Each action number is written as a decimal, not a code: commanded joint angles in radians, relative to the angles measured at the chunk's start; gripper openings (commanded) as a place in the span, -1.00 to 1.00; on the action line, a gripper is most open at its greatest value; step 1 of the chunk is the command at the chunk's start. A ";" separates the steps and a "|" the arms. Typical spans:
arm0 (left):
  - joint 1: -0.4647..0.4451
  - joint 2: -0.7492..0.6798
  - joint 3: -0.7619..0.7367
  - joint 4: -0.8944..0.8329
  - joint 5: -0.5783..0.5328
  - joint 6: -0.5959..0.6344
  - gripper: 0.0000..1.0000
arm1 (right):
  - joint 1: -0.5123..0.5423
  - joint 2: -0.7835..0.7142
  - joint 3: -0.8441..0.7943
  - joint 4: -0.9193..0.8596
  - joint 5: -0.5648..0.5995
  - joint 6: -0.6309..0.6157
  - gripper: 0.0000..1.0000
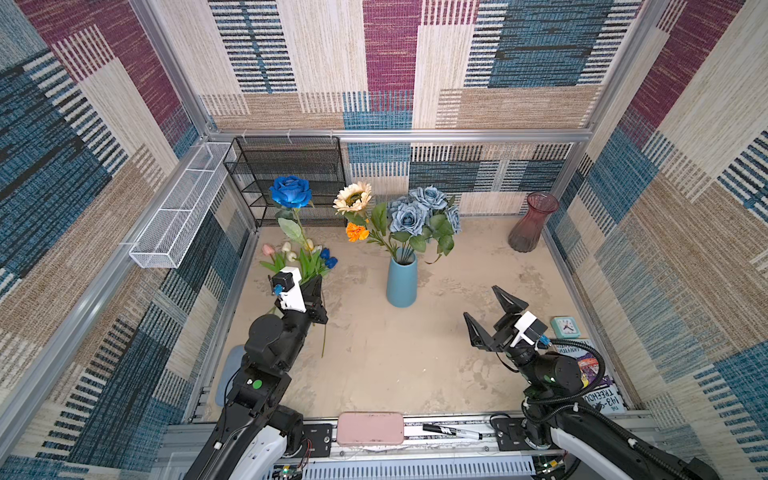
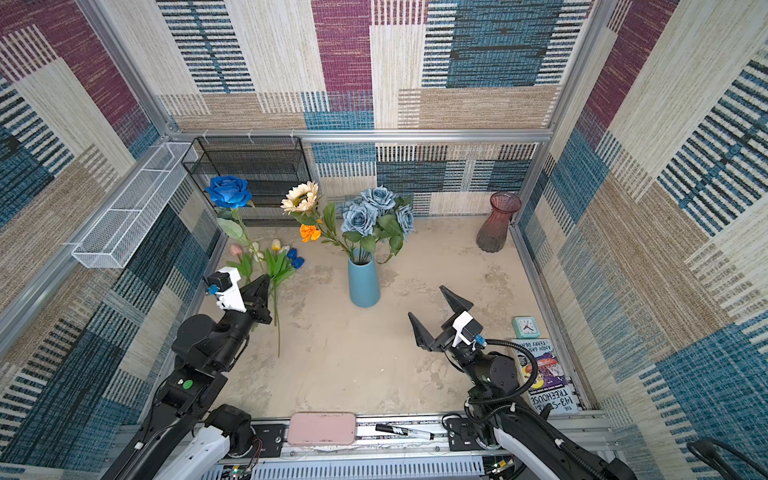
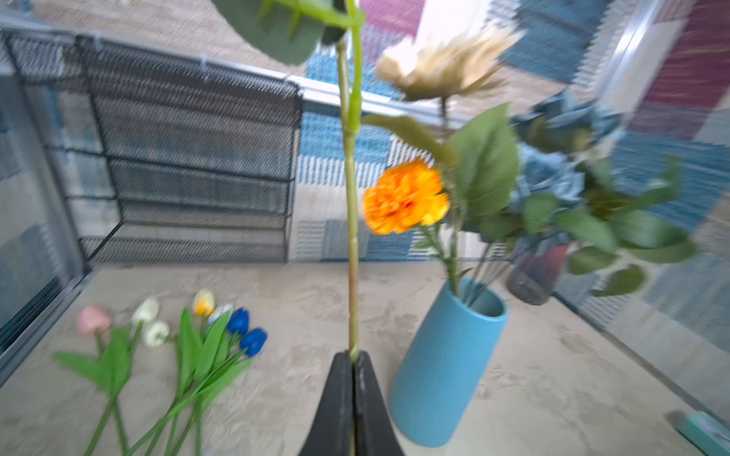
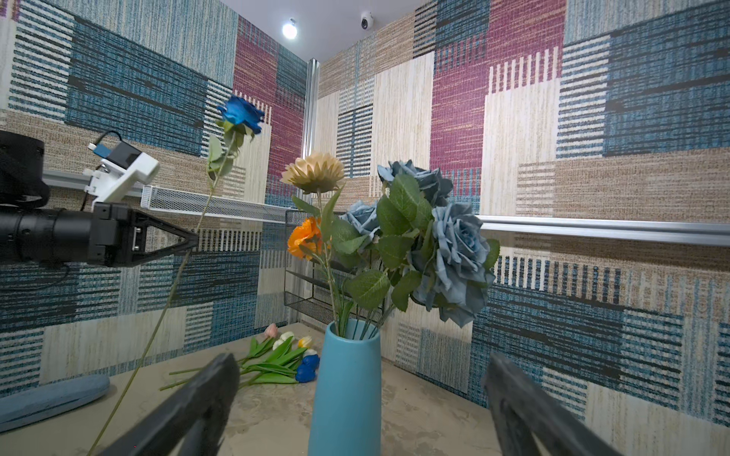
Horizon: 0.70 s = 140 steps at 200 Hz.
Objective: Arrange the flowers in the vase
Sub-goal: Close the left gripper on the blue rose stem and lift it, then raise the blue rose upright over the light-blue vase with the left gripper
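Pinching the rose [image 1: 291, 191] by its thin mid-stem, the left hand [image 2: 266, 277] holds a light, flexible, top-heavy flower likely to sway; the right hand [image 1: 481, 301] is spread.

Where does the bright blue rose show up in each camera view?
In a top view: bright blue rose, left of centre, before the black mesh rack.
In a top view: the rose sits further left, before the same rack.
Left wrist: bloom cut off; only its stem runs up the middle.
Right wrist: bloom upper left.
Shared landmark: the blue vase.
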 commanded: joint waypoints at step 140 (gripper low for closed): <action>-0.085 0.674 0.370 1.096 0.507 -0.136 -1.00 | 0.007 0.012 -0.005 0.031 -0.013 -0.046 1.00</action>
